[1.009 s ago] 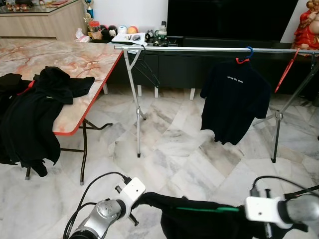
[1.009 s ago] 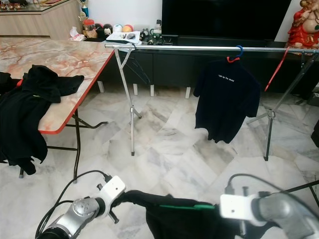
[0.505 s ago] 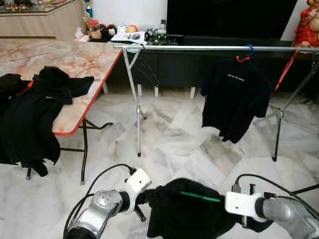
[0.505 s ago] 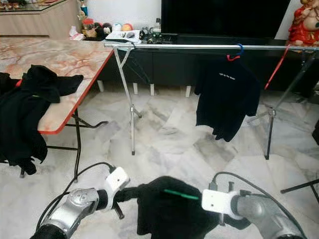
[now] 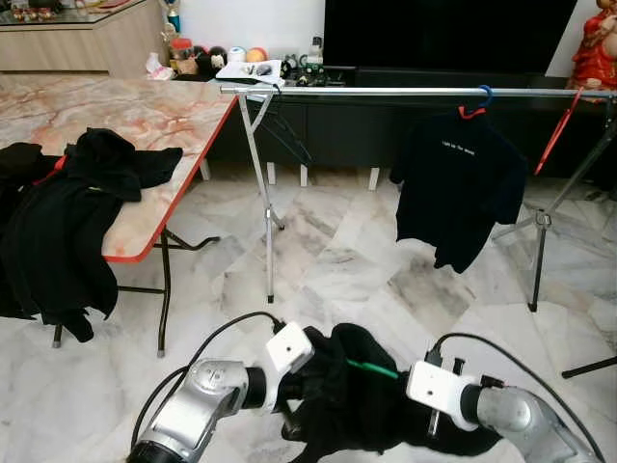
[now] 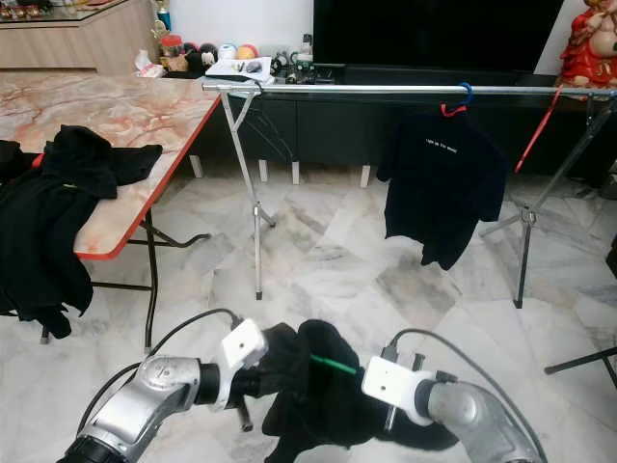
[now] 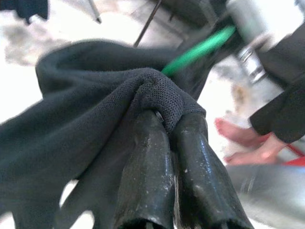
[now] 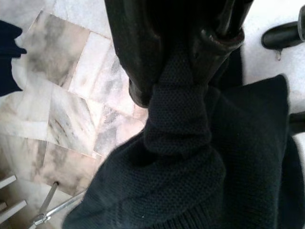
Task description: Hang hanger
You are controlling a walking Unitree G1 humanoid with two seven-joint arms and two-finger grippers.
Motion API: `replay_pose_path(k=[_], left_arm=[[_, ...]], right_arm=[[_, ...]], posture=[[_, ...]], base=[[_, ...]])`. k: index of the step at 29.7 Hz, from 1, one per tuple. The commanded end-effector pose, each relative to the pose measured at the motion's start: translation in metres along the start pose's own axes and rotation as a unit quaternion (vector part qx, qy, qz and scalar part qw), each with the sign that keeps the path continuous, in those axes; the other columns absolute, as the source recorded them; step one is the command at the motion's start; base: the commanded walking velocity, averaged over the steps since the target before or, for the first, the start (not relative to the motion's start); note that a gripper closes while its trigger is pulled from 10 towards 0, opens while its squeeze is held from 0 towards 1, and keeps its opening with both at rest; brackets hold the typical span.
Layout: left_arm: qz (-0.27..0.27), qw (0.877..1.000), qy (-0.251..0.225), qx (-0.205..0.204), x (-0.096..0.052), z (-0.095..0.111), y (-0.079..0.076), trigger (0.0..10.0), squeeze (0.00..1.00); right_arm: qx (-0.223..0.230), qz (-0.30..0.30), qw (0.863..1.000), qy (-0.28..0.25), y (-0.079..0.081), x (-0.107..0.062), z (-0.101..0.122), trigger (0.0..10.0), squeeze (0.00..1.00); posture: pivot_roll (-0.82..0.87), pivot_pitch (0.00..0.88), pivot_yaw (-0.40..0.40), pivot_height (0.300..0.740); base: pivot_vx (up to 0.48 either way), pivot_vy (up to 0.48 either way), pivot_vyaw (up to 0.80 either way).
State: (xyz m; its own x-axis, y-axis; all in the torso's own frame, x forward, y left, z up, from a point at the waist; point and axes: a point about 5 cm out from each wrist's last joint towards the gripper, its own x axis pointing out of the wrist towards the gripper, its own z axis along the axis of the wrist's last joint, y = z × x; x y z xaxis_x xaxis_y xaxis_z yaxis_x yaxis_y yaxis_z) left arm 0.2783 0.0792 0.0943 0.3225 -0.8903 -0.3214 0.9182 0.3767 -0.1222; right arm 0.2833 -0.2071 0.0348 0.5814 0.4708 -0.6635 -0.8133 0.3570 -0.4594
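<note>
A black garment (image 5: 359,410) on a green hanger (image 5: 371,367) hangs bunched between my two grippers, low in front of me. My left gripper (image 7: 169,114) is shut on a fold of its cloth, with the green hanger (image 7: 198,50) just beyond. My right gripper (image 8: 178,83) is shut on another pinch of the same cloth. Across the room runs a metal clothes rail (image 5: 386,94). A black T-shirt (image 5: 458,183) hangs on it from a blue and red hanger, and a bare red hanger (image 5: 554,135) hangs further right.
A folding table (image 5: 154,121) with a marble top and red edge stands at the left, with black clothes (image 5: 67,212) draped over it. The rail's legs (image 5: 260,203) stand on the marble floor. A person's bare foot (image 7: 238,136) is nearby. A dark TV cabinet (image 5: 434,125) lines the back wall.
My two grippers have come much closer together, and the left one has risen. The garment, stretched wide between them a second ago, now hangs bunched in a lump with the hanger tilted.
</note>
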Motion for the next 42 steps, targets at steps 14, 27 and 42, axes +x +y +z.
replay_pose_path(k=[14,27,42], left_arm=[[-0.156,0.987,0.043,0.006,-0.001,0.002,-0.048,10.0,0.04],[-0.172,0.983,0.064,0.009,-0.003,-0.001,-0.054,10.0,1.0],[-0.118,0.986,0.11,0.034,-0.025,-0.01,-0.027,10.0,1.0]], right_arm=[[0.072,-0.047,0.992,-0.087,-0.014,0.011,0.029,0.0,0.0],[0.069,-0.042,0.991,-0.108,-0.017,0.012,0.035,0.0,0.0],[-0.057,0.155,0.982,-0.095,0.011,-0.006,0.016,0.0,0.0]], posture=[[0.08,0.078,0.034,0.74],[0.08,0.076,0.029,0.74],[0.09,0.071,0.023,0.74]], base=[[0.0,0.0,0.0],[0.0,0.0,0.0],[0.0,0.0,0.0]])
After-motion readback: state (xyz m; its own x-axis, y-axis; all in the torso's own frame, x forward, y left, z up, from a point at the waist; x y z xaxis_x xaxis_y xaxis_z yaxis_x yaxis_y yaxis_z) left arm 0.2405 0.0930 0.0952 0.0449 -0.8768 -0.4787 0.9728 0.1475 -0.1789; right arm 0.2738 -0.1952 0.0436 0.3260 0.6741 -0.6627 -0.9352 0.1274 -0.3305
